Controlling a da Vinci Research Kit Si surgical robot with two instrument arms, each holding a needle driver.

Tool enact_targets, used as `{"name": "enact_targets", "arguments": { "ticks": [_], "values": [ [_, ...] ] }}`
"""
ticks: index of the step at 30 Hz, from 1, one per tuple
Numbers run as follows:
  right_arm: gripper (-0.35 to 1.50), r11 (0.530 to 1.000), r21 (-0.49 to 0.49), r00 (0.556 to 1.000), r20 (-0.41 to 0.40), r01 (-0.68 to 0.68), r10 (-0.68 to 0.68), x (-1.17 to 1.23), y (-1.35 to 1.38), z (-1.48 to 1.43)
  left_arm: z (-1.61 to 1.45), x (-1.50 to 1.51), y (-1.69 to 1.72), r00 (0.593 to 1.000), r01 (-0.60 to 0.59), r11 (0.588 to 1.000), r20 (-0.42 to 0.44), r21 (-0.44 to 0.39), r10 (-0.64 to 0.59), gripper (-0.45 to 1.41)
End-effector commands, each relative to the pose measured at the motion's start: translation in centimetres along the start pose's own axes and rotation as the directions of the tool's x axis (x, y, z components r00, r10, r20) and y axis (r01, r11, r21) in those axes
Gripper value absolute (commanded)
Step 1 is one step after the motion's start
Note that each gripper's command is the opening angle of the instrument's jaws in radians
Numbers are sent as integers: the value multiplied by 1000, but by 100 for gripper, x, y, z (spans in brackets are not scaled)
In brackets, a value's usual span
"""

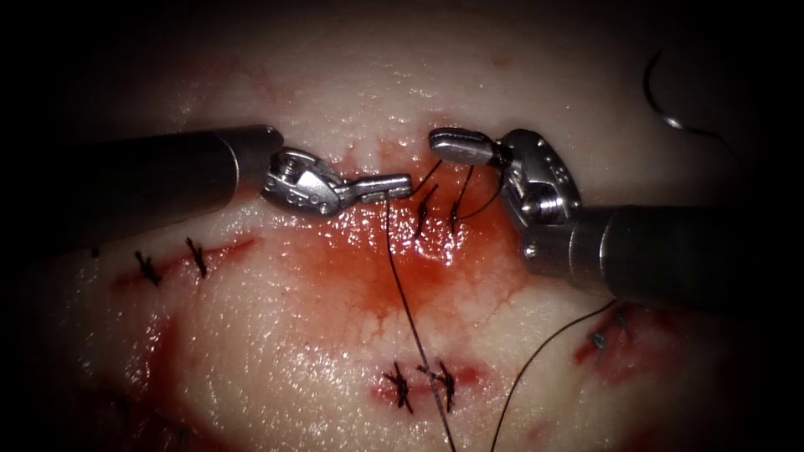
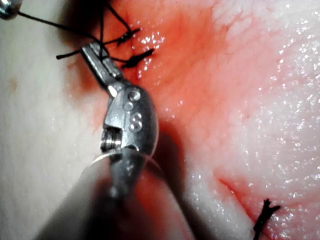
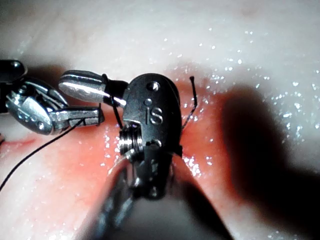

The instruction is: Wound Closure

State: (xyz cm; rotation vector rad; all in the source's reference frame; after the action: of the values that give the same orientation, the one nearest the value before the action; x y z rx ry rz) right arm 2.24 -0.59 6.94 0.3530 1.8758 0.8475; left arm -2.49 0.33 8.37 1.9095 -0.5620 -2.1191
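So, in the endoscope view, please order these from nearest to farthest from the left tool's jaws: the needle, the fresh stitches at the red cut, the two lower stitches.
From the left tool, shut on the thread:
1. Fresh stitches, just to its right.
2. Lower stitches, below it.
3. Needle, far upper right, lying free on the tissue.

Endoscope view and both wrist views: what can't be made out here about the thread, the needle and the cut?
- Thread held by the left tool: it runs off the endoscope view's lower edge, so its far end is cut off.
- Right tool: jaws shut, thread loops hang beside them; the tool's own body hides the contact in the right wrist view.
- Needle: lies free on the tissue in dark shadow; its tip is too dim.
- Cut under the red fluid: edges masked.
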Motion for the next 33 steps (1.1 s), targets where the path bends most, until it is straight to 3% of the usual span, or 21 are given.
{"name": "enact_targets", "arguments": {
  "ticks": [1, 3, 6, 9, 10, 17, 20, 33],
  "values": [
    [-35, 999, -27, 998, 58, 34, -32, -10, 2, 2, 9, -4, 5, 1000, 8, 1000, 0, 1, -8, -45],
    [0, 997, -50, 992, 118, 58, -52, -11, 3, 2, 13, -1, 10, 1000, 9, 1000, -3, 0, -9, -45],
    [11, 988, -110, 978, 186, 111, -90, -14, 5, -1, 19, 6, 15, 1000, 11, 1000, -4, 1, -11, -45],
    [90, 954, -264, 958, 278, 143, -67, -17, 14, -7, 27, 16, 17, 1000, 11, 1000, -1, 8, -11, -45],
    [108, 936, -343, 955, 295, 82, 24, -20, 21, -11, 32, 21, 19, 1000, 10, 1000, 3, 7, -10, -45],
    [122, 889, -456, 920, 366, 47, 139, -43, 41, -24, 43, 30, 23, 1000, 6, 1000, 12, 3, -7, -45],
    [127, 866, -500, 917, 352, 14, 189, -51, 55, -30, 48, 28, 25, 1000, 5, 1000, 19, 6, -5, -45],
    [120, 796, -605, 921, 328, 35, 209, -45, 90, -56, 68, 7, 22, 996, 9, 1000, 84, 1, -9, -45]
  ]
}}
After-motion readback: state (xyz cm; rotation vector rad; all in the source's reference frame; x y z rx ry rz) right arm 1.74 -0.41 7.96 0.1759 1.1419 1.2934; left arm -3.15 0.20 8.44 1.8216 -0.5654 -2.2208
